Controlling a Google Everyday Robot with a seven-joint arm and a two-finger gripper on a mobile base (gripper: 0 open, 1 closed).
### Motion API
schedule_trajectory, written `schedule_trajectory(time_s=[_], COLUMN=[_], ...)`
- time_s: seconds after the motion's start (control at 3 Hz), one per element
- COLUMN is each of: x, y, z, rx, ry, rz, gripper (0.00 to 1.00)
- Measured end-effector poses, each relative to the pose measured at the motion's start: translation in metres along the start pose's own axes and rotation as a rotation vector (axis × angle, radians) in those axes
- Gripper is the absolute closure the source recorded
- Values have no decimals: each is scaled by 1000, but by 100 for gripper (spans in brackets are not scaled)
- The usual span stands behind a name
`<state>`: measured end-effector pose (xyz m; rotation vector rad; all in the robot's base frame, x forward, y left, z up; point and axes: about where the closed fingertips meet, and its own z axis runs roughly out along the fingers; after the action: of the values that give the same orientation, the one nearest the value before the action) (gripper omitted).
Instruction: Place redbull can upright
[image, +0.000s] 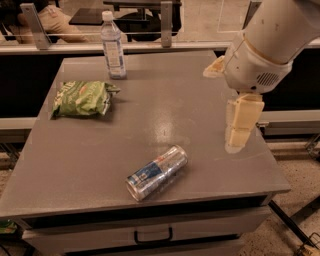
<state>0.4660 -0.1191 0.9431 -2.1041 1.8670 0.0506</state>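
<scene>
the redbull can (156, 172) lies on its side near the front edge of the table (75, 160), long axis running diagonally from front-left to back-right. my gripper (239, 131) hangs over the table's right side, with the can well apart to its left and nearer the front. the gripper is wide open.

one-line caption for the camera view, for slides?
Slim silver-and-blue redbull can lies on its side near the grey table's front edge; cream gripper hangs over the right edge, apart from it.
</scene>
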Motion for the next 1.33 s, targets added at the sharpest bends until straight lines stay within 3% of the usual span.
schedule_trajectory(time_s=[0.33,0.67,1.0,1.33], x=[-24,-39,-47,-50], y=[7,16,29,36], z=[26,53,83,97], rx=[-13,-13,-61,-98], ry=[-16,8,49,79], rz=[-133,-267,-412,-487], gripper=[0,0,0,0])
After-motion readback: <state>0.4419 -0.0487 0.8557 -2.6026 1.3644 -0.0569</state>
